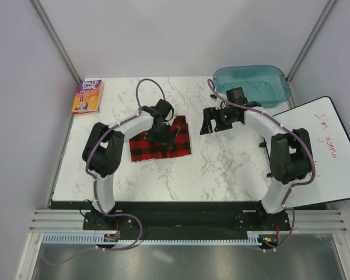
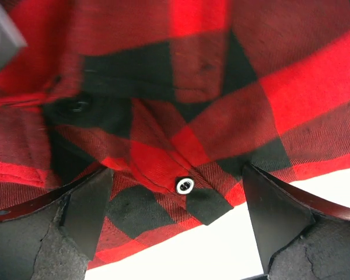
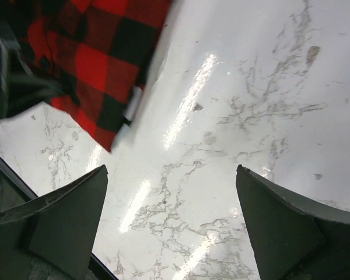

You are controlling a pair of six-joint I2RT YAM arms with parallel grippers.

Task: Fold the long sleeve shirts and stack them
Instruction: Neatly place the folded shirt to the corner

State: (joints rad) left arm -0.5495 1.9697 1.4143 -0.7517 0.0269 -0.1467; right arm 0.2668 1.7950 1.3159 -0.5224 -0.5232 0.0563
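Note:
A folded red-and-black check long sleeve shirt (image 1: pixel 161 146) lies as a small bundle on the marble table, left of centre. My left gripper (image 1: pixel 162 135) hovers right over it, open, with the plaid cloth (image 2: pixel 181 116) and a white-rimmed button (image 2: pixel 185 185) between the spread fingers (image 2: pixel 84 210). My right gripper (image 1: pixel 213 123) stands open over bare marble to the shirt's right, nothing between its fingers (image 3: pixel 67 219). The shirt's edge (image 3: pixel 99 64) shows at the upper left of the right wrist view.
A colourful paperback book (image 1: pixel 88 96) lies at the table's far left corner. A teal plastic bin (image 1: pixel 252 85) stands at the far right. A whiteboard with red writing (image 1: pixel 326 146) leans off the table's right edge.

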